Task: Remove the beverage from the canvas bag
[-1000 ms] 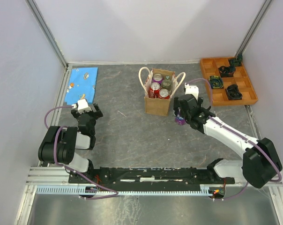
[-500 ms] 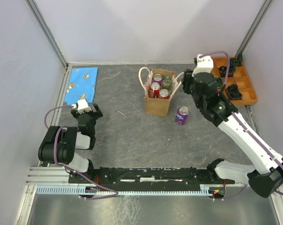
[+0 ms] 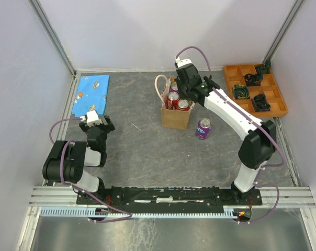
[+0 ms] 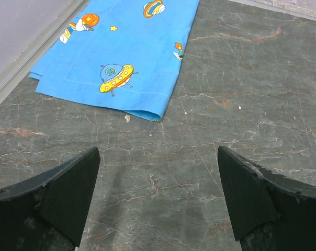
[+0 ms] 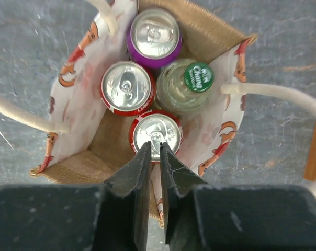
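Inside canvas bag (image 5: 74, 107), three cans (image 5: 127, 87), one bottle (image 5: 185, 87)

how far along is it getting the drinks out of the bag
Done: one purple can stands outside the canvas bag. In hand: the right gripper, shut and empty, hovers over the near red can. Left inside: both red cans, another purple can, a green-capped bottle.

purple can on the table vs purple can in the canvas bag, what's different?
Place: the purple can on the table stands outside, to the right of the canvas bag; the purple can in the bag sits in one corner of it.
Neighbours: the table one stands alone; the bagged one is packed in beside a red can and a green-capped bottle.
Shared: both are upright and purple, with silver tops.
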### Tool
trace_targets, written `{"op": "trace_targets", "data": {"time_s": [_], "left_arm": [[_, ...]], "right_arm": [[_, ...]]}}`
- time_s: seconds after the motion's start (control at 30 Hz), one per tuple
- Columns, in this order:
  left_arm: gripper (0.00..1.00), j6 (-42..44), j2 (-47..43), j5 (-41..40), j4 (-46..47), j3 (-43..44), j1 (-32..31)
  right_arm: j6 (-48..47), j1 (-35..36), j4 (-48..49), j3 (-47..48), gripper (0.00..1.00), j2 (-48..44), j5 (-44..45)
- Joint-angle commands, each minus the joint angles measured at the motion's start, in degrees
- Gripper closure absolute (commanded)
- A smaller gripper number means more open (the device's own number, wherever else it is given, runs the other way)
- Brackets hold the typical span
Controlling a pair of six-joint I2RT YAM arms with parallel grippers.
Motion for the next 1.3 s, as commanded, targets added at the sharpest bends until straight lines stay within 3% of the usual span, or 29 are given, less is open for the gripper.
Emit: {"op": "trace_targets", "data": {"time_s": [0.0,0.17,0.33,0.97,1.17,1.27], "left_arm": [[0.01,2.57,0.33,-1.61,2.11,1.07,-0.26],[0.01,2.57,0.34,-1.67,2.11,1.06,-0.30],[0.01,2.59,0.33,-1.64,2.18,1.06,-0.29],[0.01,2.57,0.31,-1.63,2.14,1.06,-0.36],[0.01,2.58,0.36,-1.61,2.12,1.05,-0.25],[0.01,2.60,0.35,-1.61,2.17,1.06,-0.34]], "right_arm": [[0.60,0.10,-6.05,5.27,0.77,2.23,-0.90],[1.67,0.10,-6.61,3.13,0.23,3.97,-1.12],[1.72,0.15,-7.00,2.26,0.05,6.43,-1.05],[0.30,-1.22,-3.68,2.00,0.09,15.95,-1.58],[0.65,-1.93,-3.00,3.34,0.15,18.65,-2.19],[0.86,-1.99,-2.75,3.76,0.27,19.53,-2.56]]}}
